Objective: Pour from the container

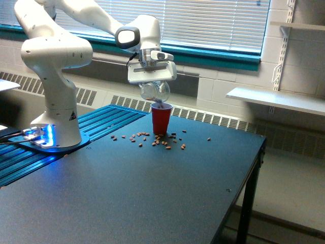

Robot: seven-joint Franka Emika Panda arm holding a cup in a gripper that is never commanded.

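The clear plastic cup point(154, 91) hangs tipped steeply over, its mouth pointing down at the rim of the red cup point(161, 119) directly beneath it, just above and apart from that rim as far as the view lets on. Right above the clear cup sits the end effector point(153, 85), closed around the cup's body and gripping it from the top, so the cup dangles just under the white hand of the arm. Whether anything is left inside the clear cup is too small to tell. The red cup stands upright on the dark table point(152, 203), and around its foot lies a scatter of brown nut-like pieces point(162, 142), spread mostly toward the exterior view's left and front, with one stray piece off toward the exterior view's right. The white arm point(56, 51) loops up from its base on the blue-ribbed mat point(101, 127) at the exterior view's left. Behind it all run window blinds point(203, 20).
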